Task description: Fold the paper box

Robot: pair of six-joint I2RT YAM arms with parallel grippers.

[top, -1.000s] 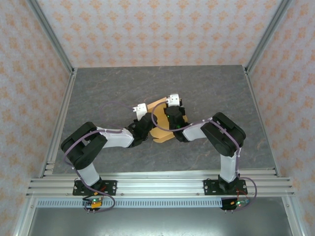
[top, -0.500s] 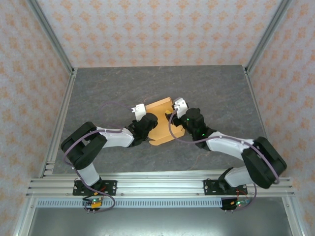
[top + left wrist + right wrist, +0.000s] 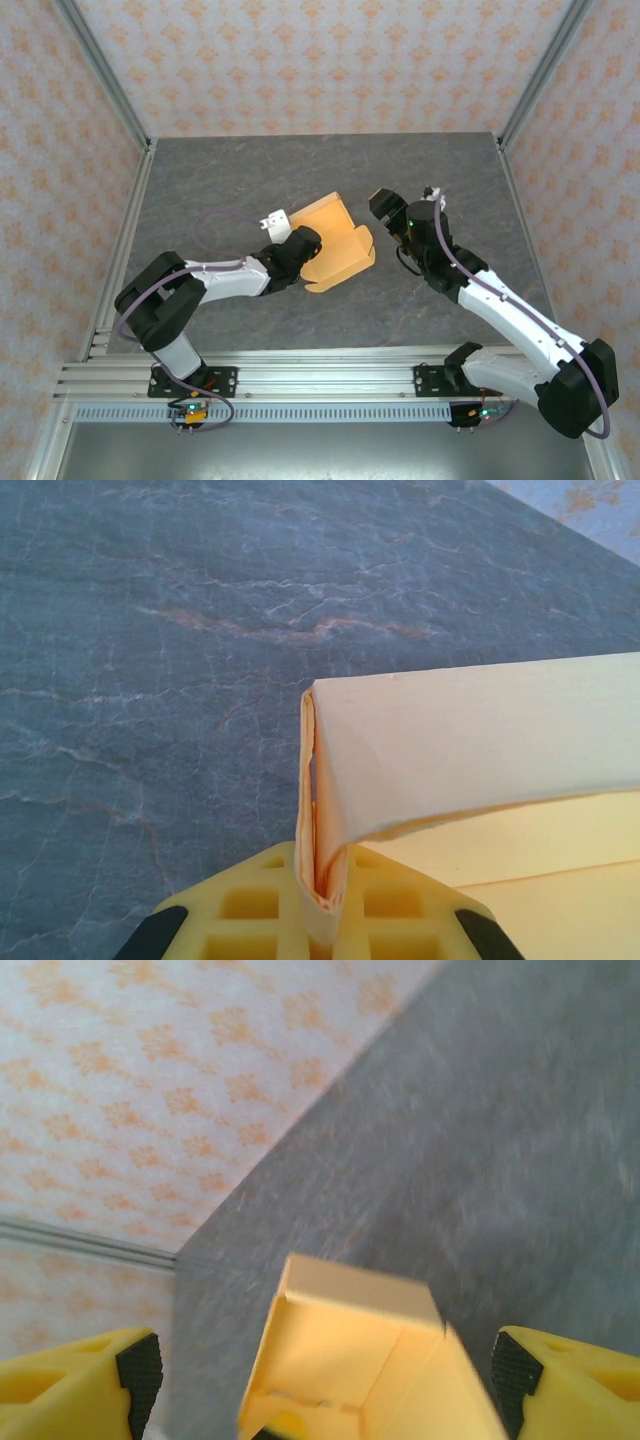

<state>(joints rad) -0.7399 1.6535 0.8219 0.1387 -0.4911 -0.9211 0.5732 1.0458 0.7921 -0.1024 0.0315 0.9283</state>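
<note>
Paper box [image 3: 335, 245] sits part-folded on the grey marbled table [image 3: 450, 170], with several of its sides raised.

The left claw [image 3: 303, 246] has hold of it at the edge nearest that arm. Seen from the left wrist, the yellow fingers [image 3: 250, 915] are pressed together on a doubled-over fold of the light orange cardboard. The fold rises from between them and runs off to their right as a long raised wall, with flatter panels of the box below it. Ahead of that claw and to its left is the table.

The right claw [image 3: 381, 204] hangs just beside the box, on the side away from the left claw. From above it looks apart from the box. Its fingers [image 3: 80, 1370] are spread wide. From the right wrist the box [image 3: 345, 1305] lies ahead of the gap between them, showing an open corner with a flap across the top. Beyond it are the table and the orange-patterned wall [image 3: 150, 1080].
</note>
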